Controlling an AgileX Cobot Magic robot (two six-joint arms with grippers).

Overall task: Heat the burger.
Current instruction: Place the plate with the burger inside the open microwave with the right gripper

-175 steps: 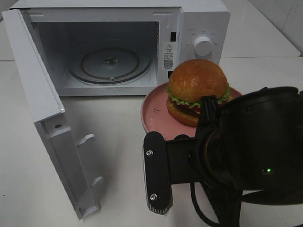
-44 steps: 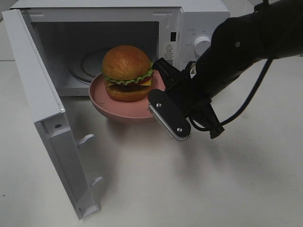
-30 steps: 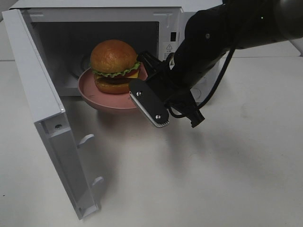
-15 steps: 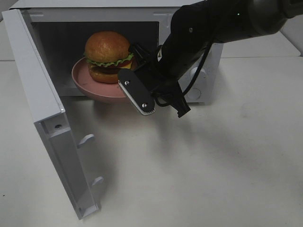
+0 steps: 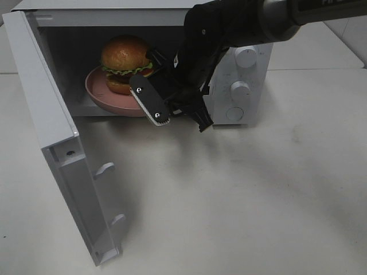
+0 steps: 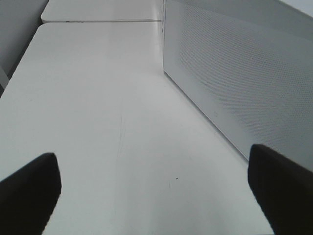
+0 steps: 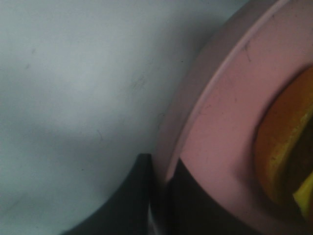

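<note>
my right gripper point(image 5: 144, 80) is pinched narrow on the rim of the pink plate point(image 5: 100, 93), at 4 o'clock from the burger point(image 5: 125, 54). burger and plate are inside the open microwave point(image 5: 248, 71), at 11 o'clock in the high view. my left gripper point(image 6: 151, 196) hangs wide, holding nothing, beside the microwave's wall.

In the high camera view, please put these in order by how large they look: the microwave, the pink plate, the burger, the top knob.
1. microwave, by far the largest
2. pink plate, wider than what it carries, though partly hidden
3. burger
4. top knob, the smallest
</note>
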